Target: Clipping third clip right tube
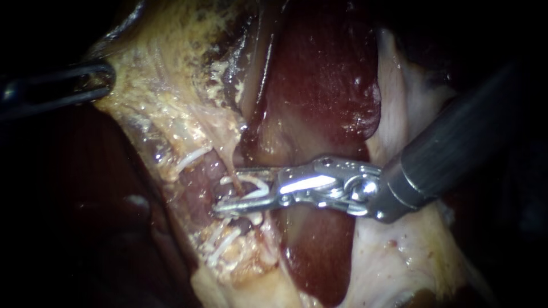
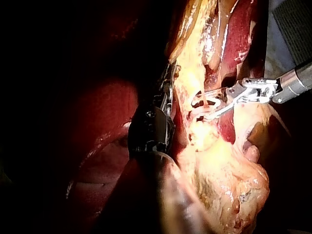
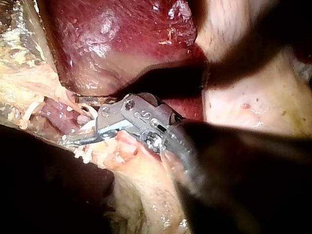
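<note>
My right instrument (image 1: 228, 191) comes in from the right, its metal jaws standing a little apart around a thin pale tube (image 1: 231, 162). A white clip (image 1: 257, 189) sits between the jaws, touched by both. Three more white clips lie on the tissue, one above (image 1: 191, 158) and two below (image 1: 220, 245). At the upper left, my left instrument (image 1: 105, 80) has its dark jaws shut on the edge of the yellowish gallbladder (image 1: 165, 74). The right wrist view shows the same jaws (image 3: 80, 134) on the tube, and the left wrist view shows them (image 2: 207, 105) too.
Dark red liver (image 1: 325, 74) lies behind and above the right instrument's jaws. Pale fatty tissue (image 1: 399, 251) sits under its shaft. The lower left of the endoscope view is dark.
</note>
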`<state>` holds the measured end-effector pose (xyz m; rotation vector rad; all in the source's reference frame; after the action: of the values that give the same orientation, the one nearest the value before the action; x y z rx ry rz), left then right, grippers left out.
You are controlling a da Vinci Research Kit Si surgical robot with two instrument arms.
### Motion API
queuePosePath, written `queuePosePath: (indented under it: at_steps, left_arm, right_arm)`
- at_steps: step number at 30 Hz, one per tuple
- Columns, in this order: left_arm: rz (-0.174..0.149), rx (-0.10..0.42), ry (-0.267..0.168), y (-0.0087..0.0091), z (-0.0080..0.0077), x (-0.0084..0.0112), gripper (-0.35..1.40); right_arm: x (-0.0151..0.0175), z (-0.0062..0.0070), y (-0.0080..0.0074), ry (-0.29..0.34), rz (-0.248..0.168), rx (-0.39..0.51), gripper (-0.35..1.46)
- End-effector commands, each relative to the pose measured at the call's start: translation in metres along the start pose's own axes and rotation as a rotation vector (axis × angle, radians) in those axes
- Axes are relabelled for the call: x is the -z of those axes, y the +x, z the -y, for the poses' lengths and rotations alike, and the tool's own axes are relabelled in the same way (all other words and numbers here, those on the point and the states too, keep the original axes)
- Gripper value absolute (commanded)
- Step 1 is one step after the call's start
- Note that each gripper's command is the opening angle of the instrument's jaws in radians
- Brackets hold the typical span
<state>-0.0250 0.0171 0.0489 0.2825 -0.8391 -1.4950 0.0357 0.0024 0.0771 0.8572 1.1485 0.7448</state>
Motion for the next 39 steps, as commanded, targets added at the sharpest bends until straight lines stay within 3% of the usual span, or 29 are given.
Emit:
queuePosePath:
  at_steps: [1,6,20,39]
  left_arm:
    - [0.000,0.000,0.000,0.0000,0.0000,0.0000,-0.35]
    - [0.000,0.000,0.000,0.0000,0.0000,0.0000,-0.35]
    - [-0.001,0.000,0.001,0.0000,-0.0002,-0.0001,-0.35]
    - [-0.001,0.000,0.001,0.0000,-0.0003,-0.0001,-0.35]
  right_arm:
    - [0.0000,0.0001,0.0000,0.019,-0.003,-0.005,0.57]
    - [-0.0002,0.0006,0.0001,0.060,-0.021,-0.028,0.56]
    - [-0.0004,0.0016,0.0003,0.158,-0.020,-0.062,0.56]
    - [-0.0001,0.0017,0.0026,0.142,-0.061,-0.084,0.54]
